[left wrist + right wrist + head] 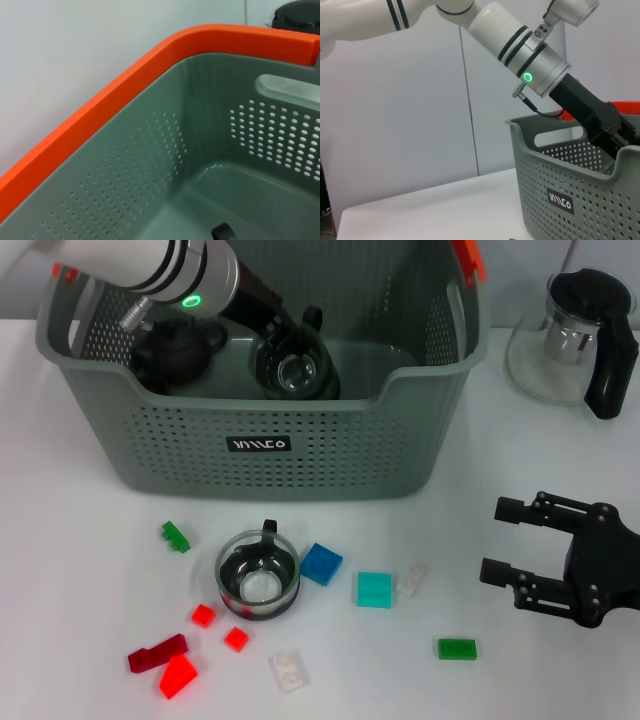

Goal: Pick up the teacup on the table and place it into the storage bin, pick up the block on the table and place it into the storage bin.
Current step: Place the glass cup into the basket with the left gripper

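You're looking at one glass teacup with a black base (295, 370) sitting down inside the big grey-green perforated plastic storage bin (260, 455), w/ the left gripper (283, 340) reaching in right over it. Can't tell if its jaws are clamped on the cup or apart, the arm's blocking that. A dark round teapot-ish thing (178, 348) is also sitting in the bin, beside that cup.

A second glass teacup w/ black handle (258, 575) is standing upright on the white table (80, 560), just in front of the bin. The blue square block (321, 564) is lying right next to it, then a teal square block (374, 590) a bit further over. Red blocks (176, 660), green ones and a couple of whitish ones are scattered around.

Your right gripper (510, 540) is hovering over the table, well apart from the blocks, jaws spread wide, nothing in them. Glass pitcher w/ black handle (585, 340) is sitting beside the bin.
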You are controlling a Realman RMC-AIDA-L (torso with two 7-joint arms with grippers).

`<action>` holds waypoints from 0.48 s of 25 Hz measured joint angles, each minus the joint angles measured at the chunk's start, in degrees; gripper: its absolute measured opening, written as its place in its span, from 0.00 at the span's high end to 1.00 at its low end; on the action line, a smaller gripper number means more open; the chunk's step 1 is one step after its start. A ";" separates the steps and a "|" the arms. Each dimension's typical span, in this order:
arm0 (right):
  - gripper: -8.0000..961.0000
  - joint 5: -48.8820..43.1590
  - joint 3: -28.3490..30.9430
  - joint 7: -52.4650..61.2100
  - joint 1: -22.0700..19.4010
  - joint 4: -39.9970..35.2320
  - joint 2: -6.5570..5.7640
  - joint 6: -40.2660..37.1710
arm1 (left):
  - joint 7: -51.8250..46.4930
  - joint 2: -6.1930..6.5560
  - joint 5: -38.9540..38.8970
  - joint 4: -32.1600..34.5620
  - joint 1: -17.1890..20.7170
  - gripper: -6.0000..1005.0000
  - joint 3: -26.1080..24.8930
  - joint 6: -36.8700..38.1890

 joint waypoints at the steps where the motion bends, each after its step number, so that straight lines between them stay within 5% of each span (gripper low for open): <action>1: 0.22 -0.01 0.00 0.01 0.05 0.07 0.00 0.00 | 0.04 -0.02 0.02 0.09 0.02 0.39 0.04 0.07; 12: 0.22 -0.04 0.00 0.01 -0.06 0.23 -0.09 0.00 | 1.00 -0.37 -0.63 0.24 -0.32 0.39 0.56 0.78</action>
